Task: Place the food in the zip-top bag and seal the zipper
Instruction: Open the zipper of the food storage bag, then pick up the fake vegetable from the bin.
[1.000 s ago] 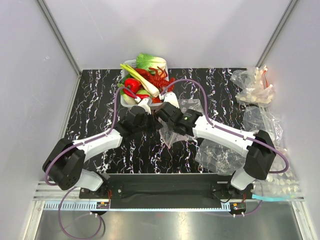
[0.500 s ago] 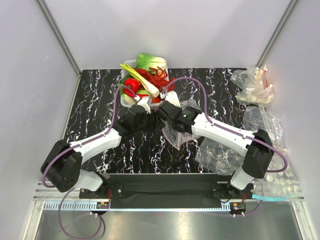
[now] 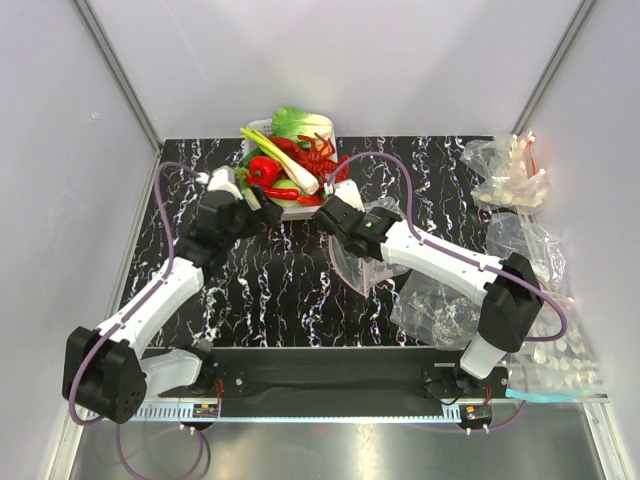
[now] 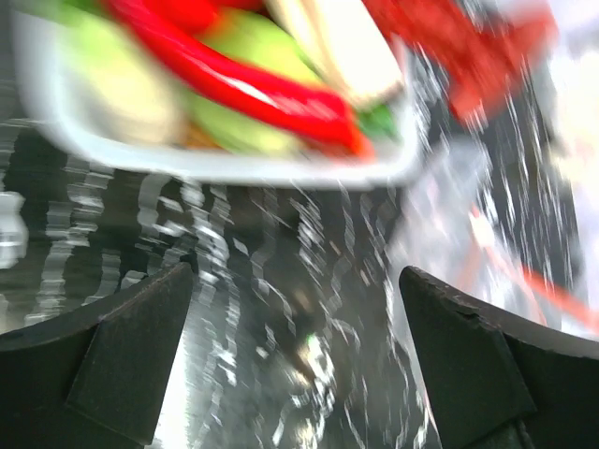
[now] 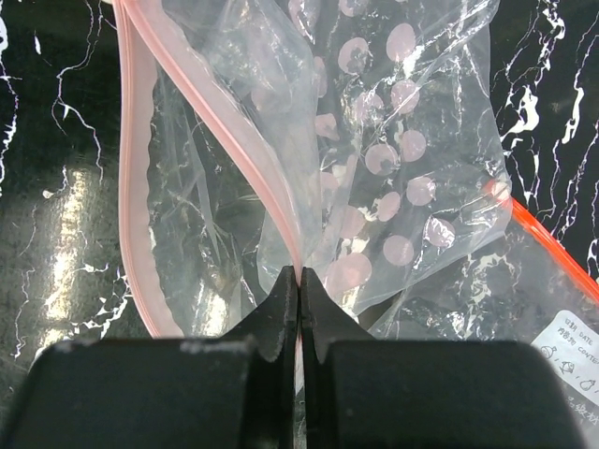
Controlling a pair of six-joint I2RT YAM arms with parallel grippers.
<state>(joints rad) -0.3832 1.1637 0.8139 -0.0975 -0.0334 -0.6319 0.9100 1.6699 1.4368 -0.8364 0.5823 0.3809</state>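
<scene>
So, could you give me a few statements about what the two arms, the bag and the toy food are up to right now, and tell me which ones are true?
1. The food is piled in a white tray. True.
2. The left gripper holds a piece of it. False: its jaws are open and empty, just short of the tray.
3. The right gripper is shut on the zip-top bag at its pink edge. True.
4. The zipper is sealed. False: its pink strips stand apart, so the mouth is open.
</scene>
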